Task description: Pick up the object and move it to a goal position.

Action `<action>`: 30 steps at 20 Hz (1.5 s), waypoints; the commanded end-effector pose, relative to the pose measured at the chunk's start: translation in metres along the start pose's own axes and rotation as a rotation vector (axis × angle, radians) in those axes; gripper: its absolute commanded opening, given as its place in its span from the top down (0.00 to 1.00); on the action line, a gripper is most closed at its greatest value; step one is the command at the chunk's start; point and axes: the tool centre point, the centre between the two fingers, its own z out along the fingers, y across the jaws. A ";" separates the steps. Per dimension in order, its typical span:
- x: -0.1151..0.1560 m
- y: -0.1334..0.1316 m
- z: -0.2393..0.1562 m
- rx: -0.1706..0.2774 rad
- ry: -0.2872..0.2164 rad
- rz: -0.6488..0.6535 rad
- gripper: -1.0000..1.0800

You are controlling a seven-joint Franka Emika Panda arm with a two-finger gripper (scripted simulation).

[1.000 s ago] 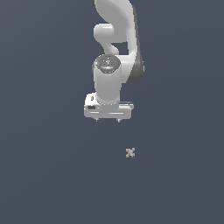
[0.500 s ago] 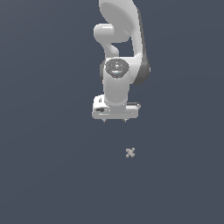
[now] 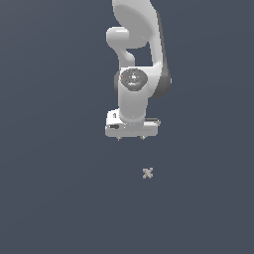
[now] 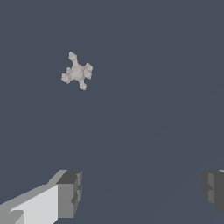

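Observation:
The object is a tiny grey-beige jack-like piece with short knobby arms crossed in an X, lying on the dark floor. In the wrist view it shows ahead of the fingers. My gripper hangs from the white arm, above the floor and a little toward the exterior view's left of the object. It is open and empty: the two fingertips stand far apart in the wrist view, and nothing lies between them.
The white arm rises behind the gripper to the top of the exterior view. The floor is a plain dark grey-blue surface.
The gripper has shifted toward the exterior view's right, closer to the object. The object has not moved.

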 end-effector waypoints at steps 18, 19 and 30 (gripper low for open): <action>0.084 -0.053 0.047 -0.001 0.031 0.089 0.04; 0.088 -0.056 0.050 -0.001 0.033 0.094 0.04; 0.109 -0.075 0.070 0.001 0.044 0.124 0.04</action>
